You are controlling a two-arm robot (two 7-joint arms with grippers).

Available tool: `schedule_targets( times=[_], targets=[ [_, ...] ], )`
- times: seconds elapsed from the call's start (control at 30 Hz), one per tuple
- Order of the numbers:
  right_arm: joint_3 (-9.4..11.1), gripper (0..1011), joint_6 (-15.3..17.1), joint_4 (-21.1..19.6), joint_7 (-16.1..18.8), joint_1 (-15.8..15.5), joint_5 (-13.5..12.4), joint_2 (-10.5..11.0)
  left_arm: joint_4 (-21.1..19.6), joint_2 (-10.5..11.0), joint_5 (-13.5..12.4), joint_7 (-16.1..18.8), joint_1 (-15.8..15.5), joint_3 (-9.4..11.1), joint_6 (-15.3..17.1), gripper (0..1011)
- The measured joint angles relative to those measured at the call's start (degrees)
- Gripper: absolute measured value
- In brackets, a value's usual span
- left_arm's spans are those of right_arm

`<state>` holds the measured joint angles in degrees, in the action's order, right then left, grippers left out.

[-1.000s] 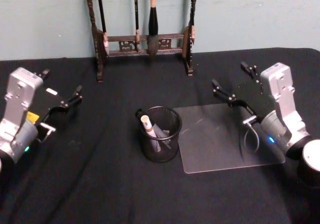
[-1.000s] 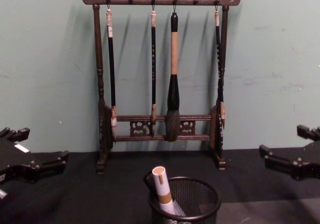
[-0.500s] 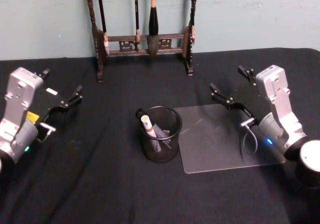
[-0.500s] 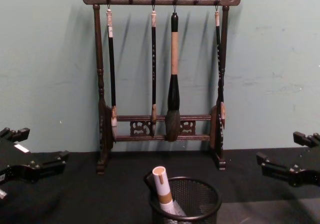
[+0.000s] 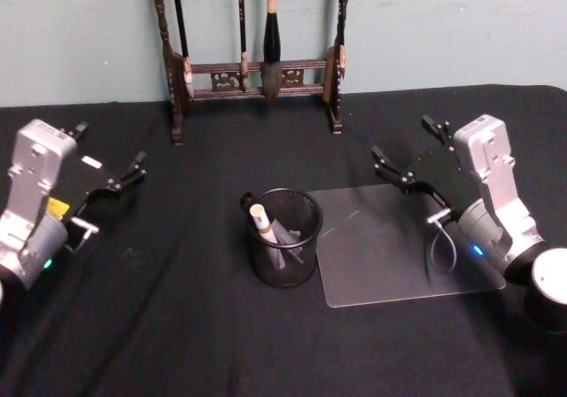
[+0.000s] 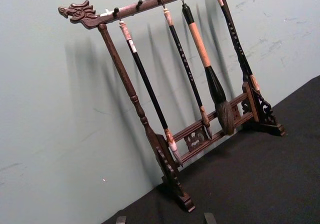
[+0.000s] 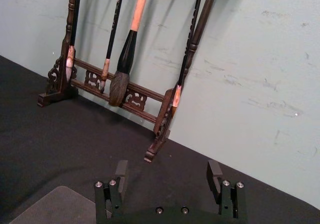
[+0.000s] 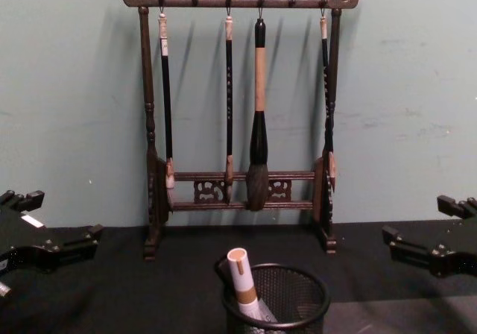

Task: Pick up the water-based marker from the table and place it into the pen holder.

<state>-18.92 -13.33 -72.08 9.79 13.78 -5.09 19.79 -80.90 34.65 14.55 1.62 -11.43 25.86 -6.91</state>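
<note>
The thick white cylindrical water-based marker [image 5: 260, 221] with its tan-gold band and pale orange flat end stands inside the round black wire-mesh pen holder [image 5: 282, 237], leaning against the cup's left wall with its end poking above the rim. From the chest view the marker [image 8: 241, 282] tilts a little leftward, its flat end clear of the pen holder [image 8: 277, 304] rim. A dark round-ended cylinder also lies inside the cup. The cup sits on the black-cloth table [image 5: 177, 326], its right side just beside a clear flat plastic sheet [image 5: 390, 246] lying on the cloth.

The left gripper [image 5: 111, 159] hangs over the left part of the table, well apart from the cup, its silver arm angled up from the lower left and its black fingers spread wide with nothing between them. In the chest view the left gripper [image 8: 63, 226] comes in at the left edge, low.

The right gripper [image 5: 407, 153] is raised above the far right corner of the plastic sheet, its silver wrist slanting up from the lower right, fingers pointing toward the back wall. Its claw is wide and empty; in the right wrist view the right gripper [image 7: 170, 176] shows two black fingers [image 7: 121, 171] set far apart.

Behind, the tall dark carved wooden brush rack [image 5: 252, 65] stands against the wall with long calligraphy brushes [image 8: 258, 118] hanging from its top bar
</note>
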Motion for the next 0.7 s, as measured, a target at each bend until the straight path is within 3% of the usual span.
schedule_targets(
  times=[0.7],
  targets=[
    [0.0,1002,0.0,-0.1,0.0,0.0,-0.1,0.0,0.0,0.0,0.0,0.0,0.0,0.0,0.0,1001]
  ],
)
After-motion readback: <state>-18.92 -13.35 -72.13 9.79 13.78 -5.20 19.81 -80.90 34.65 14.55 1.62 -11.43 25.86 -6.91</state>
